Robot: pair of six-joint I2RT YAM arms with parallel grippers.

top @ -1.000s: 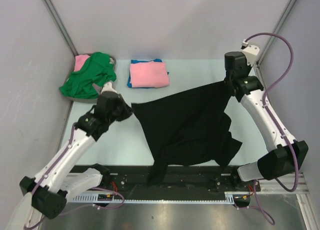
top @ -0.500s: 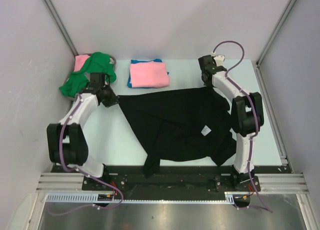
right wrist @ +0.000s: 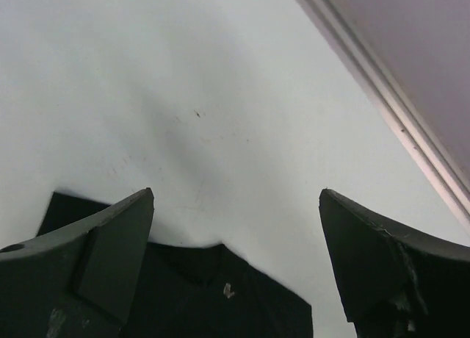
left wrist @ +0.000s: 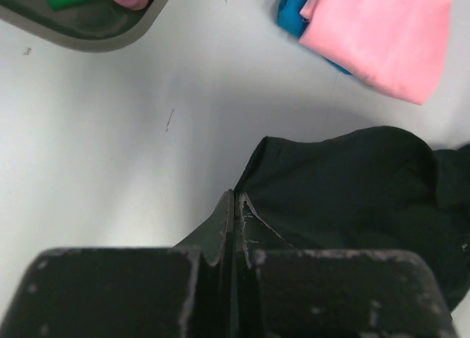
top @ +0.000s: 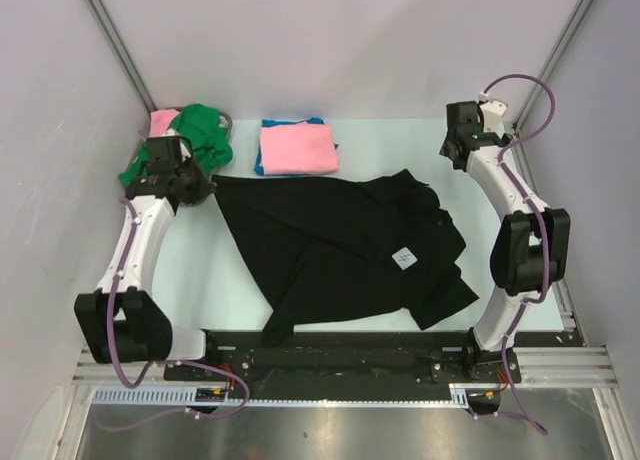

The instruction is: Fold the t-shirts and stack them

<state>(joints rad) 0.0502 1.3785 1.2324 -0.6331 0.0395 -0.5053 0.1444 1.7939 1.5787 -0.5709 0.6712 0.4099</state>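
A large black t-shirt (top: pixel 340 242) lies spread across the middle of the table, its white label (top: pixel 404 258) facing up. My left gripper (top: pixel 202 186) is shut on its far left corner, and the left wrist view shows black cloth (left wrist: pixel 352 184) running from the closed tips (left wrist: pixel 236 198). My right gripper (top: pixel 458 152) hangs open above the bare table, beyond the shirt's far right edge. The right wrist view shows the shirt (right wrist: pixel 205 294) below that gripper (right wrist: pixel 236 195), not between its fingers. A folded pink t-shirt (top: pixel 298 147) lies on a blue one (top: pixel 261 166) at the back.
A grey tray (left wrist: pixel 95 29) at the back left holds a crumpled green t-shirt (top: pixel 190 135) and a pink one (top: pixel 163 122). Walls close in on three sides, with a metal rail (right wrist: pixel 382 95) near my right gripper. One of the shirt's sleeves reaches the black base rail (top: pixel 340 345).
My right gripper opened, let go of the black t-shirt and drew back to the right. My left gripper pulled its corner leftwards, and the shirt's right side came down in loose folds on the table.
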